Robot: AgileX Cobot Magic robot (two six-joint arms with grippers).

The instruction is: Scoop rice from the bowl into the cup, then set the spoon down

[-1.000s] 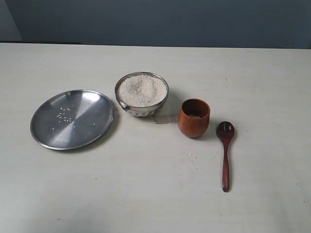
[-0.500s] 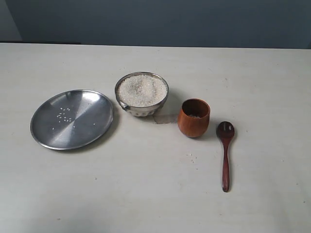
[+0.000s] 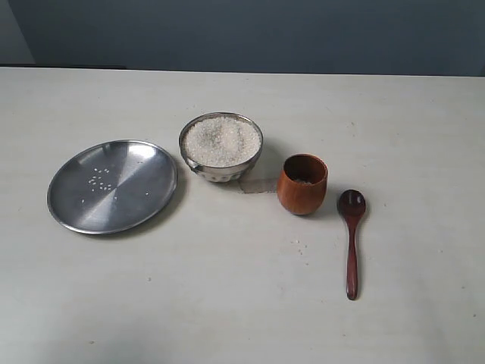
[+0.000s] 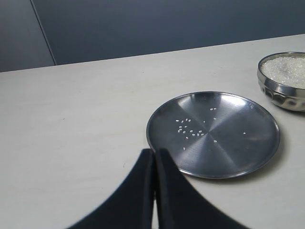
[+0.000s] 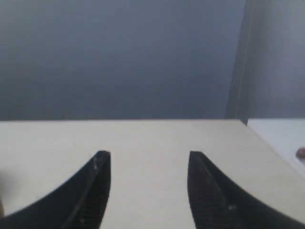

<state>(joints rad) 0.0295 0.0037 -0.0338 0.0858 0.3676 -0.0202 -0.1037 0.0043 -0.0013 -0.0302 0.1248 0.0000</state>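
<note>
The steel bowl sits mid-table, heaped with white rice. To its right stands the reddish-brown wooden cup, a few grains inside. The dark wooden spoon lies flat on the table right of the cup, head toward the back. Neither arm appears in the exterior view. My left gripper is shut and empty, hovering near the plate's edge; the bowl shows at that view's edge. My right gripper is open over bare table, nothing between its fingers.
A wide flat steel plate with a few stray grains lies left of the bowl, also in the left wrist view as plate. A few loose grains lie on the table in front of the cup. A dark wall runs behind the table.
</note>
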